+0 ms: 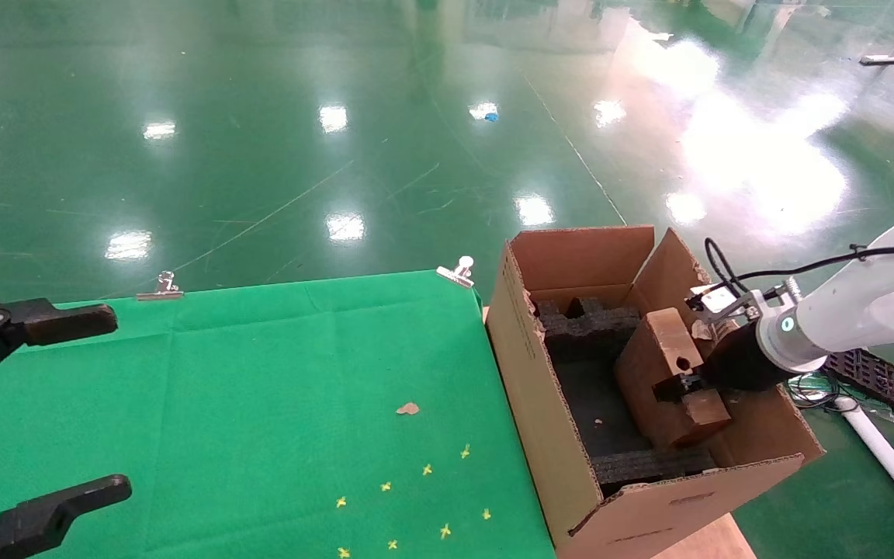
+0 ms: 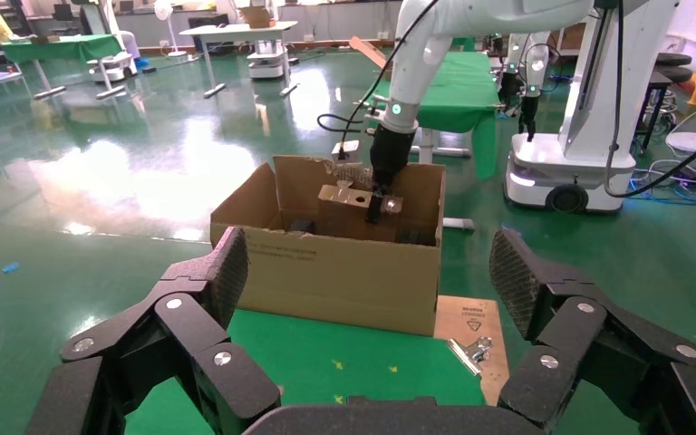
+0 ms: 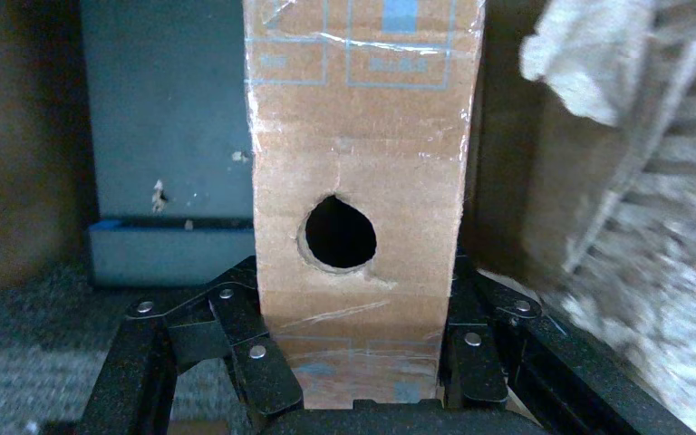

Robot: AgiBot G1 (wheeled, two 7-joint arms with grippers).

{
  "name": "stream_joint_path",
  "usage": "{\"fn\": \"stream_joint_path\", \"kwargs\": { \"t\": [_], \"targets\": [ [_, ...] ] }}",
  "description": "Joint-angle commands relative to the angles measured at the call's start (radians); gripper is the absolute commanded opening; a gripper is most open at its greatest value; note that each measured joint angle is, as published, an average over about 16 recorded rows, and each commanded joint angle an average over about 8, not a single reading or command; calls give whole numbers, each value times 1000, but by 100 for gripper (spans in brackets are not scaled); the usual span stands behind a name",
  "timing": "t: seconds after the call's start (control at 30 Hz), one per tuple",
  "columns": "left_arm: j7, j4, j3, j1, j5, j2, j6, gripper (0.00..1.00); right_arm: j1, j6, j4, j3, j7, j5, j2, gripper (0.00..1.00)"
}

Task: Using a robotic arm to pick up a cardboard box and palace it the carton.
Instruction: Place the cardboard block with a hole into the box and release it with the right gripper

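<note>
Left gripper [image 1: 36,404]: nearest my head camera, hanging over the green cloth [image 1: 261,404] at the left edge, its fingers spread wide apart and holding nothing.
Robotic arm [image 1: 858,310]: I see the white right arm reaching in from the right over the carton's far-right flap, green ring light lit.
Right gripper [image 3: 349,362]: its fingers are clamped on the two broad faces of the cardboard box, one on each side.
Cardboard box [image 1: 668,373]: held tilted inside the carton, round hole in its narrow top face just beyond the fingers, shiny tape across it.
Carton [image 1: 540,419]: stands just beside the cloth's right edge, flaps up.
Carton contents: black foam [image 1: 587,326] at the far end and along the near wall, with the box between them; I cannot tell whether it touches the floor.
</note>
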Motion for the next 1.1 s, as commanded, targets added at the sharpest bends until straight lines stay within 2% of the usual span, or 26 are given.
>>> {"fn": "stream_joint_path", "kwargs": {
  "t": [0.03,0.17,0.43,1.1],
  "targets": [
    [0,0,0,0,0,0,0,100,-17,18,-7,6,-7,8,-6,0],
    [0,0,0,0,0,0,0,100,-36,41,-18,12,-14,18,-14,1],
    [0,0,1,0,-1,0,0,100,-41,62,-31,19,-29,27,-19,100],
    [1,0,2,0,-1,-1,-1,100,29,16,-53,-2,-16,-2,-19,100]
  ]
}}
